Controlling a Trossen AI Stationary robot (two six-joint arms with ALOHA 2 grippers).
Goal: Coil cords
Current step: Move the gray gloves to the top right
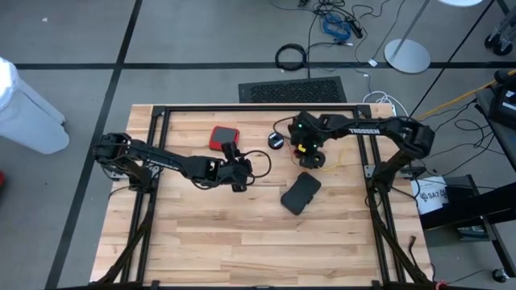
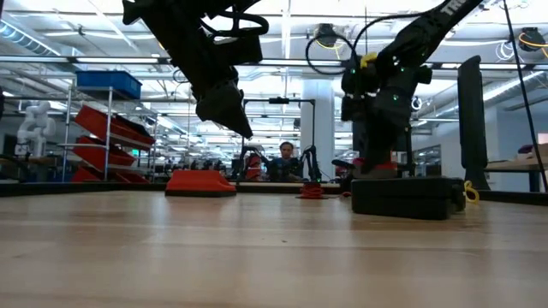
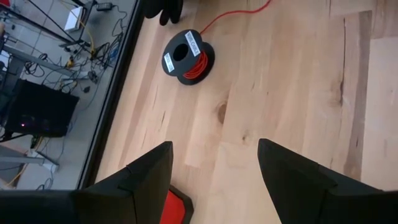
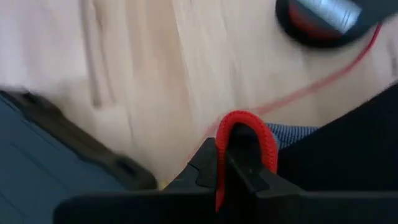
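I saw a pale, striped blond-wood table (image 1: 242, 234) edged by a black frame (image 1: 258, 108). The reel (image 3: 188, 55) was black with white labels, wound with red-orange cord (image 3: 200, 65). A bright red case (image 1: 223, 137) sat beside a flat black case (image 1: 301, 193). My right gripper (image 4: 239, 163) was black, pinching a red loop (image 4: 247, 126).

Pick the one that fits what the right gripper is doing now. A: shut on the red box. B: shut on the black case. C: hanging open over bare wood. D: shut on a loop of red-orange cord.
D: in the right wrist view the right gripper is shut on a loop of the red-orange cord.
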